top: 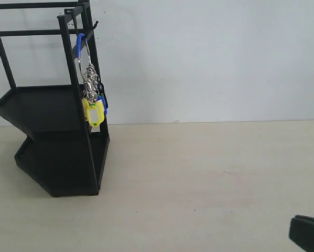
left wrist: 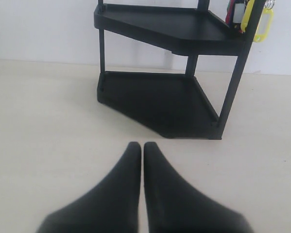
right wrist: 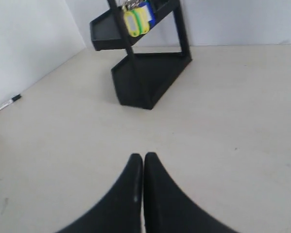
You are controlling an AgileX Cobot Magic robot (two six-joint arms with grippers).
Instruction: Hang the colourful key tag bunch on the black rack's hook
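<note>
Closest in: left gripper (left wrist: pixel 143 145), fingertips pressed together on nothing, poised well above the table (left wrist: pixel 43 121). Same for right gripper (right wrist: pixel 143 156): tips touching, nothing between them, also well above the table. Probably kept shut and empty because nothing left to carry.

Ahead of both, well apart from either: black rack (top: pixel 52 157), upright on the table, close before the wall (top: pixel 214 58). Lower tray facing the left gripper's tips, upper tray above it. Off to one side of the right gripper, by the wall, a pen (right wrist: pixel 9 101) lying flat. No part in the job.

Farthest from both and highest: key tag bunch (top: pixel 91 86), dangling near the top of the rack's front post. Blue-sleeved ring uppermost, silver rings below, yellow tag lowest, hanging free beside the upper tray's edge. Hook (top: pixel 95 23) just above the ring's top; exact catch point too small to tell. Judged as hung, hence both grippers standing off; job likely done.
</note>
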